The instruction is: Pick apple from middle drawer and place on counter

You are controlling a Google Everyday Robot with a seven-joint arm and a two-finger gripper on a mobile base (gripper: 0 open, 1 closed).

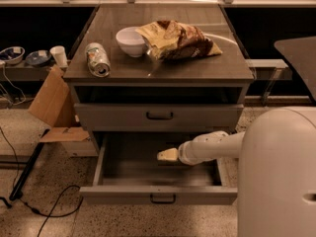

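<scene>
Grey metal middle drawer (118,194) open; hand (168,155) inside, entered from right, pointed left. Grip state not discernible. Apple not seen; bearing from hand undetermined.

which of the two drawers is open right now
The lower drawer: its front stands out from the cabinet and the gripper reaches inside it. The upper drawer sits flush with the cabinet, closed.
</scene>
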